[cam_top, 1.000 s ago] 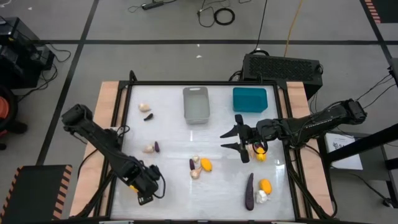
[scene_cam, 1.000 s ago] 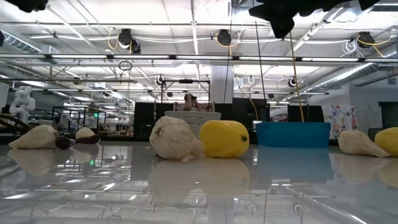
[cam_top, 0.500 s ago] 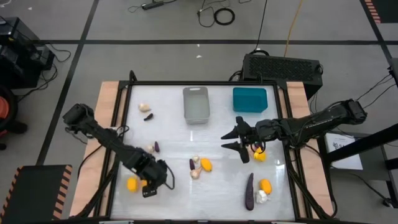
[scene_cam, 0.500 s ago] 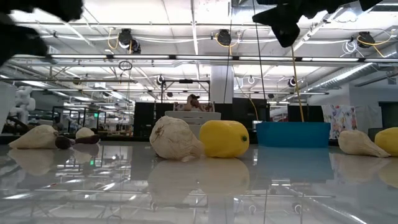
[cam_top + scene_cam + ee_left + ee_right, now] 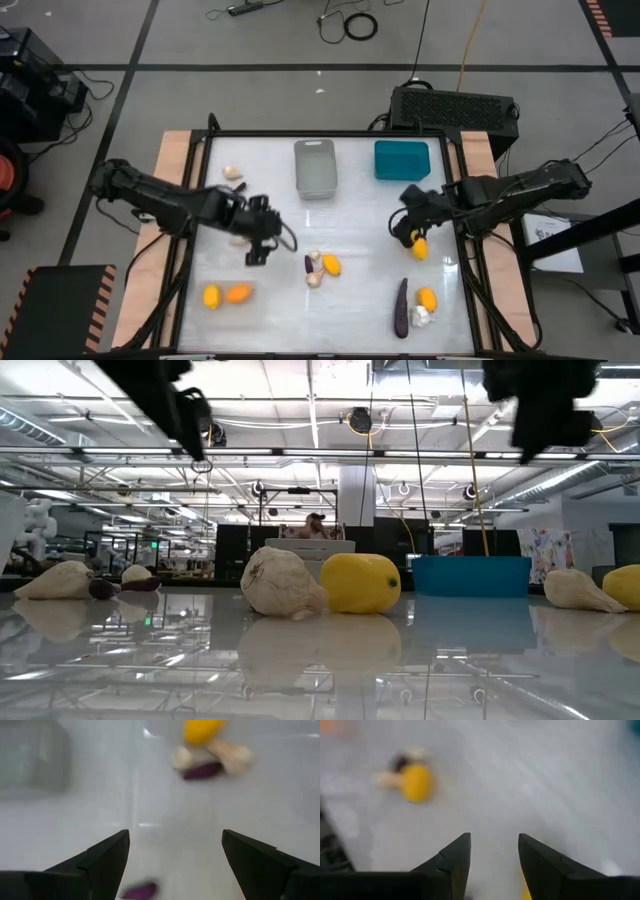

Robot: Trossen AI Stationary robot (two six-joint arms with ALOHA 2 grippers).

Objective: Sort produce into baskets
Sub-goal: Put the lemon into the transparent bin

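While left fingers (image 5: 107, 857) spread empty, small eggplant (image 5: 139, 891) lies on the table below them.

A grey basket (image 5: 315, 167) and a teal basket (image 5: 401, 160) stand side by side at the table's far edge; a yellow fruit (image 5: 211, 296) and an orange one (image 5: 238, 293) lie near left; a long purple eggplant (image 5: 401, 307) lies near right beside what may be garlic (image 5: 419, 317); a garlic-and-lemon cluster (image 5: 320, 268) sits mid-table.

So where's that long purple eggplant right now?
Seen from above, the long purple eggplant lies near the table's front edge on the right arm's side, just left of a yellow fruit and a whitish garlic bulb.
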